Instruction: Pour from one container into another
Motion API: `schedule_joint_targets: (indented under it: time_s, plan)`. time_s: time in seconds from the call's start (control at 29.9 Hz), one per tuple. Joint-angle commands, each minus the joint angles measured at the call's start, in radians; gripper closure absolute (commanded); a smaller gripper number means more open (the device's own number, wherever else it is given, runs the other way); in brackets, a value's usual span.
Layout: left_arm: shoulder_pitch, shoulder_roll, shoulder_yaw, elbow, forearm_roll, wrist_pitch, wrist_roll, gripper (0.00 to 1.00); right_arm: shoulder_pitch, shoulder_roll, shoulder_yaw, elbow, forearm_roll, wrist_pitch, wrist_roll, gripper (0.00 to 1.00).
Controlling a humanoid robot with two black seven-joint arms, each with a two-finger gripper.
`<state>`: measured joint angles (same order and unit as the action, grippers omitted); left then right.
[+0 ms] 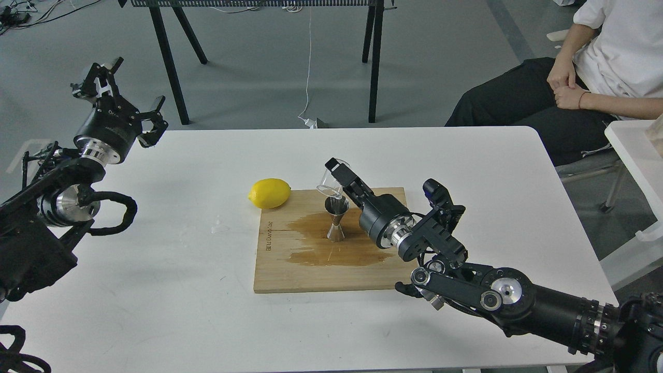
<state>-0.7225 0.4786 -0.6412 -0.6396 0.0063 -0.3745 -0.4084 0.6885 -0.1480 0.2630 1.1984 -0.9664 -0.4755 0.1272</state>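
The steel jigger (336, 218) stands upright on the wooden cutting board (290, 274), in the middle of a brown wet stain (321, 247). My right gripper (334, 178) is shut on the small clear cup (330, 184), which is tipped steeply with its rim just over the jigger's mouth. My left gripper (121, 96) is raised open beyond the table's far left corner, holding nothing.
A yellow lemon (269, 193) lies on the board's far left corner. A seated person (590, 72) is at the far right. Black table legs (171, 62) stand behind the table.
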Motion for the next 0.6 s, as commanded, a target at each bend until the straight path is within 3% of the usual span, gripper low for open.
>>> schedule_joint_targets:
  time_s: [0.0, 0.17, 0.57]
  plan:
    - [0.0, 0.0, 0.0, 0.0, 0.0, 0.0, 0.0, 0.0, -0.003, -0.021, 0.001, 0.004, 0.002, 0.0, 0.0, 0.65]
    - [0.0, 0.0, 0.0, 0.0, 0.0, 0.0, 0.0, 0.0, -0.032, -0.044, 0.085, 0.049, 0.037, 0.006, -0.004, 0.65]
    - [-0.002, 0.0, 0.002, -0.002, 0.001, 0.002, 0.003, 0.01, -0.17, -0.169, 0.33, 0.263, 0.563, 0.02, -0.015, 0.65]
